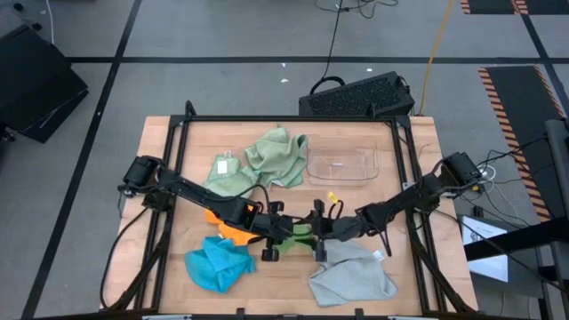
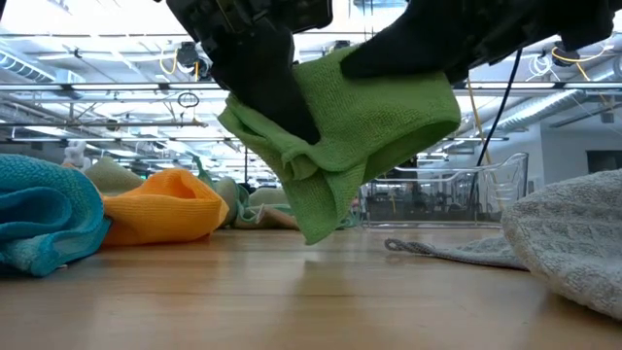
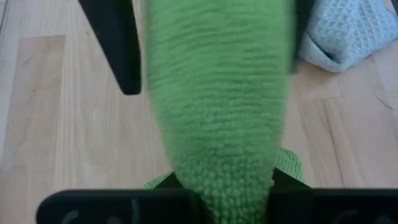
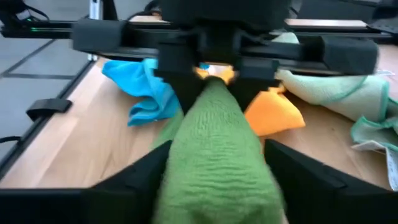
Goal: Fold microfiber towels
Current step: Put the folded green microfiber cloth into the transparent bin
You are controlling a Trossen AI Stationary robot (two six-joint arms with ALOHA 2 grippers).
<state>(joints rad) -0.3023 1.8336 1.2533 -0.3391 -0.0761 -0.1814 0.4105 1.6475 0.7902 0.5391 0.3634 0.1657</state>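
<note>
Left to right across the desk (image 1: 169,142): a bright blue towel (image 1: 216,262) lies crumpled at the near edge, an orange towel (image 1: 233,229) bunched just behind it. At centre, the left gripper (image 1: 283,233) is clamped on the bright green towel (image 2: 374,136), which hangs above the desk in a ribbed, folded drape; the right gripper (image 1: 313,233) straddles its other end, jaws spread apart. A light grey towel (image 1: 353,276) lies rumpled at right.

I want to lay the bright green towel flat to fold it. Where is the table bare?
Bare wood shows along the near edge, between the blue towel and the grey towel, under the bright green towel that the left gripper holds. The far half is crowded: sage towels beside the clear tray.
</note>
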